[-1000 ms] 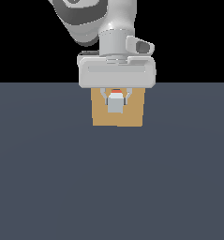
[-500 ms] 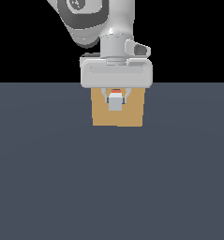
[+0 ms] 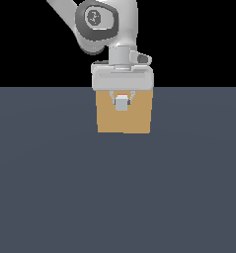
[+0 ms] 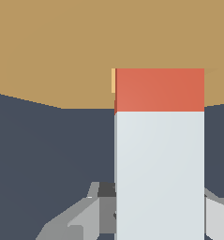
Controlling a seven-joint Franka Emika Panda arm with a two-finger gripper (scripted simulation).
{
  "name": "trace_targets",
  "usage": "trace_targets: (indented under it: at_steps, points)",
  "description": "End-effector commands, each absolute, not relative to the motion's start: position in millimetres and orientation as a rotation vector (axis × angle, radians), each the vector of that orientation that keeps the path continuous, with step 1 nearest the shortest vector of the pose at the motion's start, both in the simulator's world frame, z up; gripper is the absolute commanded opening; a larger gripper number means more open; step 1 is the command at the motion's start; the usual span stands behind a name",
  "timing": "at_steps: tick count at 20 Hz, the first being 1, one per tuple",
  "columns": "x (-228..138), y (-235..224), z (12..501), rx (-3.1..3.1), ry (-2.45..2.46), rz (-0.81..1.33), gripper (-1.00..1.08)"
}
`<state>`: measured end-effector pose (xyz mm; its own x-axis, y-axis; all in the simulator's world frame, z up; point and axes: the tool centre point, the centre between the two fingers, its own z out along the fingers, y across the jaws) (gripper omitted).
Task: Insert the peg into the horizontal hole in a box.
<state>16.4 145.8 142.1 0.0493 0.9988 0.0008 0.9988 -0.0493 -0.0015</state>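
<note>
peg (image 3: 121,103): seen end-on in the exterior view, white end face toward the camera, thin red-orange strip just above it. In the wrist view the peg (image 4: 159,154) is a long bar, white portion near the fingers, red-orange portion at the far end against the box.
peg location: in front of the upper middle of the box face, held off the floor, pointing into the box.
hole: not visible as an opening in either view; the peg covers that spot. A pale sliver (image 4: 113,80) shows on the box beside the red end; cannot tell what it is.
box (image 3: 105,121): tan block on the floor, directly behind the peg and under the gripper body. In the wrist view the box (image 4: 52,51) fills the far part of the picture.
gripper (image 3: 121,97): pinching the peg, one finger on each side of the white part, wide grey body just above the box top edge.
fingers (image 4: 78,218): grey, flanking the white part of the peg.
arm (image 3: 102,22): white and grey, rising toward the exterior view's left.
floor (image 3: 117,197): flat dark slate-blue.
</note>
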Motion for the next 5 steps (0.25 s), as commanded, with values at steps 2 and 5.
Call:
trace_targets:
  at_steps: [2, 5]
  points:
    - [18.9, 160.9, 143.9, -2.279, -2.164, -0.004, -1.00]
    - [19.4, 164.8, 143.9, -2.279, -2.164, -0.004, -1.00]
